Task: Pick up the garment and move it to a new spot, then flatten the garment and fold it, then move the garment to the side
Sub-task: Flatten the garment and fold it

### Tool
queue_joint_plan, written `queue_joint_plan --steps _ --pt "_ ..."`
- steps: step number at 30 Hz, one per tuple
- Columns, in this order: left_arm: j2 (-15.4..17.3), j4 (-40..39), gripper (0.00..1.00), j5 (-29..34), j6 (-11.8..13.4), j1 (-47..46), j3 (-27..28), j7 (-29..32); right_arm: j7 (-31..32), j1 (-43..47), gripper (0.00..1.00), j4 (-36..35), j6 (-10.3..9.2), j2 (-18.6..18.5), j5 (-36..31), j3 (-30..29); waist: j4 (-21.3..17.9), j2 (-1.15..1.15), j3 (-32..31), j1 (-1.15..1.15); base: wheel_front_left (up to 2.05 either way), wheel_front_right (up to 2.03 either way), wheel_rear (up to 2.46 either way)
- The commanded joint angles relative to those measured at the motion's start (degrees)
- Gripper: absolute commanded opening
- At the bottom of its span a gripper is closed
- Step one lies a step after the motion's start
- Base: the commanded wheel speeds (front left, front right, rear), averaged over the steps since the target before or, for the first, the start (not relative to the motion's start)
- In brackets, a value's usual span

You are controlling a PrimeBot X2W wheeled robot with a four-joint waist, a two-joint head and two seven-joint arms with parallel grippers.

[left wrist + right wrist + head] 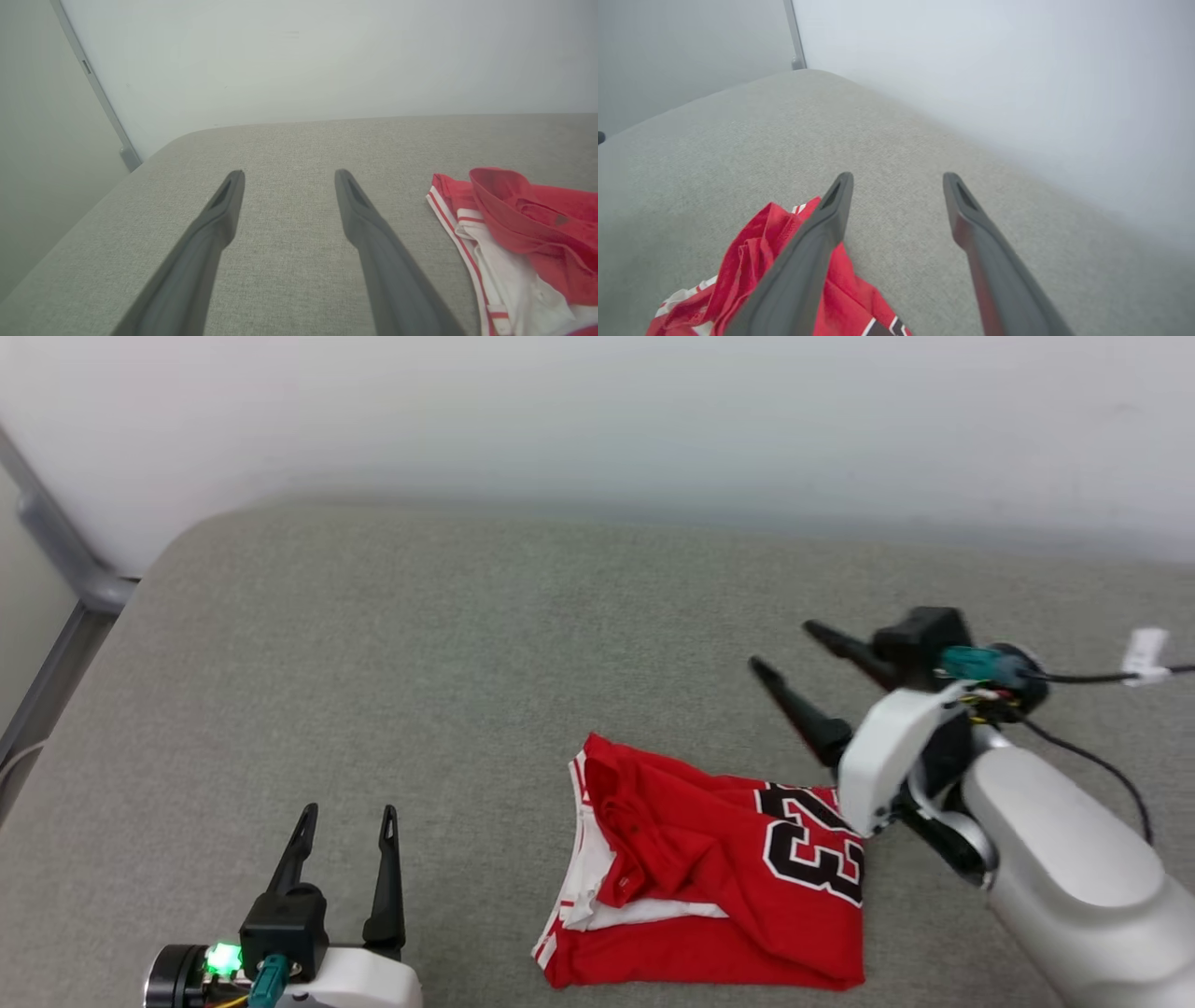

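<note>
The left gripper (348, 809) stood open and empty over the near edge of the grey surface (373, 644). To its right the garment (709, 859) lay crumpled. The head view showed its black "23", the left wrist view its white sleeve. Farther off, the right gripper (781, 644) hung open, holding nothing, by the garment's far edge.

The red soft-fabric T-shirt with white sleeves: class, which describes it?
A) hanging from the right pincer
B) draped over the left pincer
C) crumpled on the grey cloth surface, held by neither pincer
C: the red T-shirt lies crumpled on the grey cloth surface, and the left pincer and right pincer both stand open, empty.
</note>
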Motion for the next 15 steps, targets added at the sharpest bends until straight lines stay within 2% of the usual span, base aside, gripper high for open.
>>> queue_joint_plan --steps 1,8,15 --pt "0.17 -0.32 1.0 0.25 0.01 0.74 0.14 -0.12 -1.94 1.81 1.0 -0.53 -0.06 -0.23 -1.71 -2.01 -1.34 0.0 -1.34 0.0 0.0 0.0 0.0" --pt "0.05 -0.79 1.0 0.27 -0.07 2.95 0.62 -0.13 -10.45 12.41 1.0 -5.19 -0.05 0.46 -13.09 -18.37 -3.81 0.0 -3.42 0.0 0.0 0.0 0.0" --pt "0.06 -1.11 1.0 0.23 0.12 3.75 1.03 -0.13 -12.83 25.06 1.0 -14.42 -0.05 5.94 -23.0 -34.32 -5.03 0.0 -4.3 0.0 0.0 0.0 0.0"
